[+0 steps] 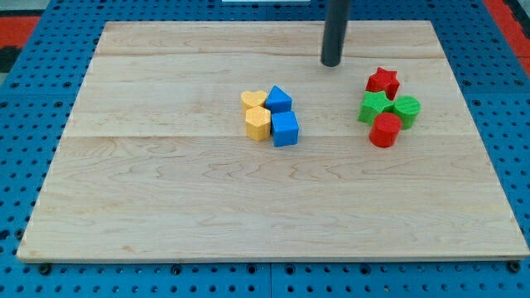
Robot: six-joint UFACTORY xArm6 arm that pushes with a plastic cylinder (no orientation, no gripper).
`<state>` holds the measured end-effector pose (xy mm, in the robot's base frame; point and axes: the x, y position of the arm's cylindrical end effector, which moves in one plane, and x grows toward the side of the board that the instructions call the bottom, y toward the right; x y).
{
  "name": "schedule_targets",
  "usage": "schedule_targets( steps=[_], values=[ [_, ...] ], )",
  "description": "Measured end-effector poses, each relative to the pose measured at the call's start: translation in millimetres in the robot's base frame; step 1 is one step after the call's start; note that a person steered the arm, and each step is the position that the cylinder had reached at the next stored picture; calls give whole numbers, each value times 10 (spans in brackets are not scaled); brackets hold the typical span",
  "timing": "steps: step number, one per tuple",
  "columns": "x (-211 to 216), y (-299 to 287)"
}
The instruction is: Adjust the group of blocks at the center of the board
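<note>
My tip (331, 63) rests on the wooden surface (166, 207) near the view's top, well apart from both groups of blocks. I have no jaws here, only the rod, holding nothing. At the centre sit four touching blocks: a yellow heart (253, 100), a yellow hexagon (257, 123), a blue triangular block (278, 99) and a blue cube (285, 129). At the view's right cluster a red star (383, 80), a green star (375, 107), a green cylinder (407, 109) and a red cylinder (384, 130).

Pale wooden board (166, 207) lies on a blue perforated base (25, 99)
</note>
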<state>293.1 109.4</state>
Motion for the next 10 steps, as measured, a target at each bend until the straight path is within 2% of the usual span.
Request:
schedule_targets(
  steps=[1, 2, 5, 8, 10],
  values=[
    [0, 73],
    [30, 518],
    [195, 903],
    [444, 869],
    [459, 716]
  ],
)
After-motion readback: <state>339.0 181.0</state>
